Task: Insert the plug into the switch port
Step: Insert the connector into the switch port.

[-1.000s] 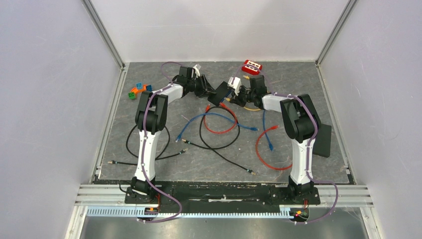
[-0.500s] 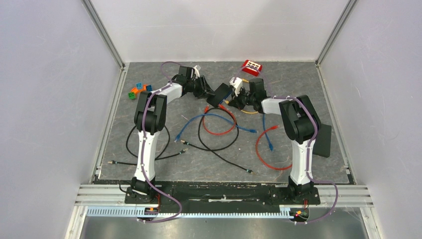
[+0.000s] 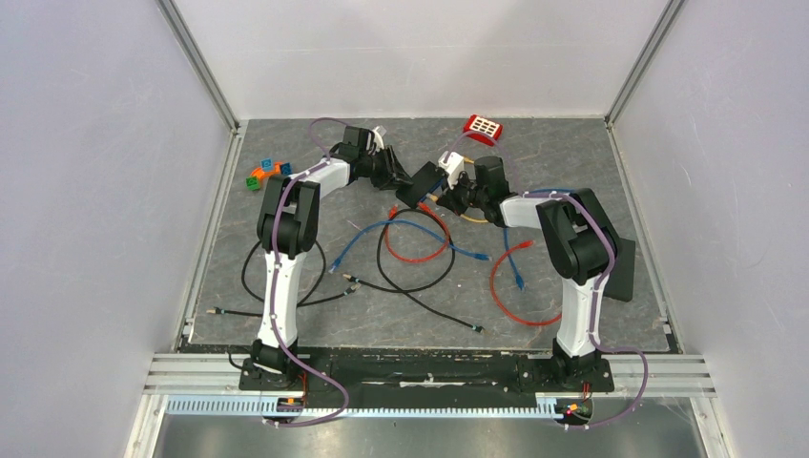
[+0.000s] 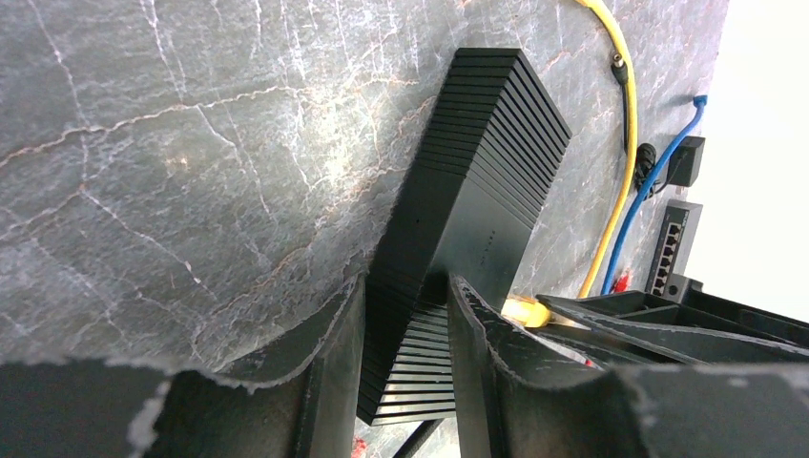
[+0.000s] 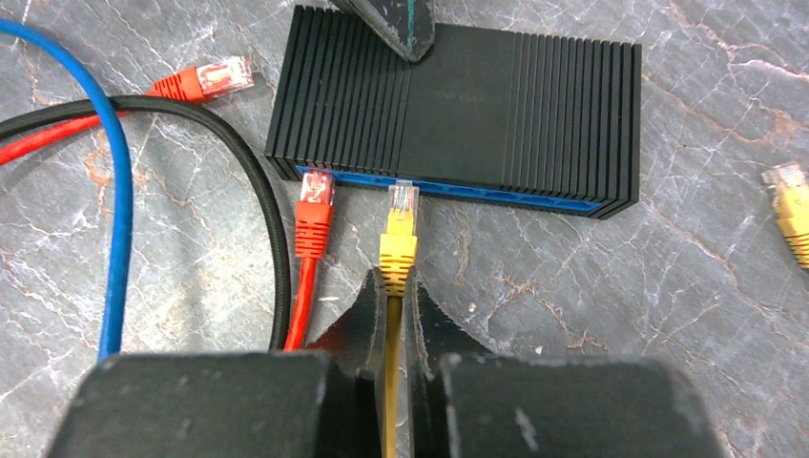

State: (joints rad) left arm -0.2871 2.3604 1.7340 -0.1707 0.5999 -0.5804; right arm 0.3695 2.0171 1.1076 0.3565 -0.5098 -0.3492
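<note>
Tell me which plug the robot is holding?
The yellow plug pinched in the right arm's jaws, its clear tip pointing at the black switch. Nothing grips the red plug beside it, the other red plug, or the second yellow plug.

faint marking on switch (image 5: pixel 496 105), seemingly unreadable

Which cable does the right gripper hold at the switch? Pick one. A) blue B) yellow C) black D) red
B: the right wrist view shows the right gripper shut on the yellow cable, its plug tip at the blue port face of the switch.
</note>
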